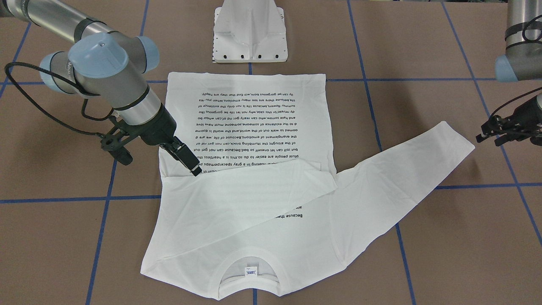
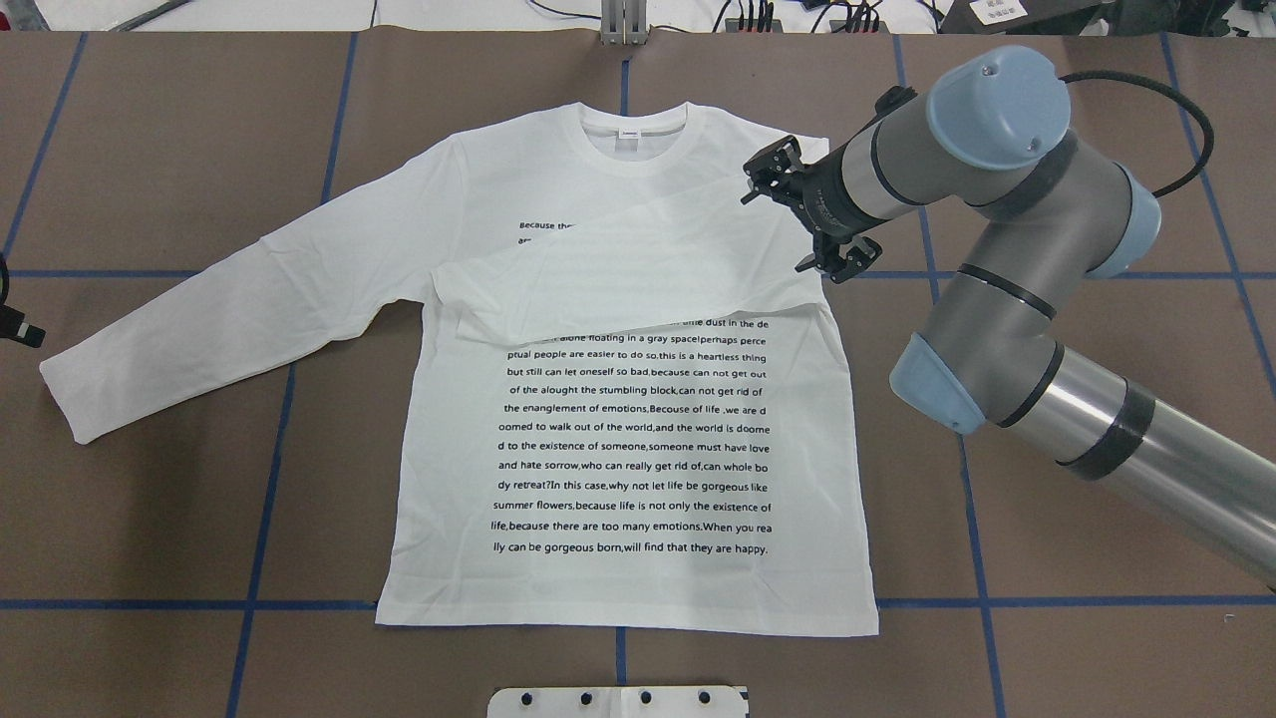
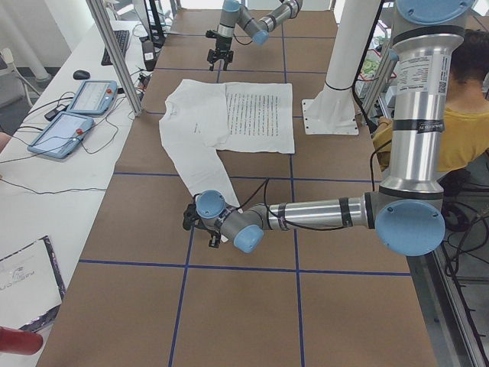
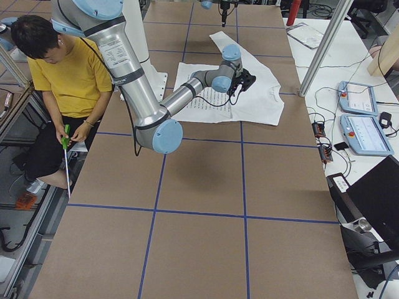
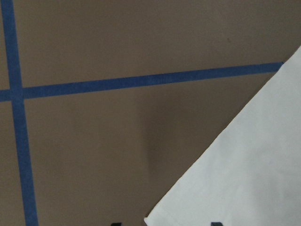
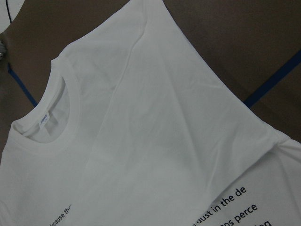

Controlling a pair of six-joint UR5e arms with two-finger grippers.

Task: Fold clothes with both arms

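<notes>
the t-shirt (image 2: 638, 439) lies flat on the desk (image 2: 150, 499). its unfolded sleeve (image 2: 229, 309) slants away from the collar (image 2: 638, 130), cuff just beside the left fingers (image 2: 22, 331), which are spread, so that arm is nearer. right fingers (image 2: 839, 261), near the collar: spread too.

I'm getting bright, even light from above, and it is throwing only soft, faint shadows on the brown table (image 5: 94, 141), like the vertical smear showing in the left wrist view. The white T-shirt (image 2: 618, 439) is glaring almost washed-out overhead but reading greyer and slightly soft in the right wrist view, while a highlight is streaking the right arm (image 2: 1092, 404) near the desk's right edge.
</notes>
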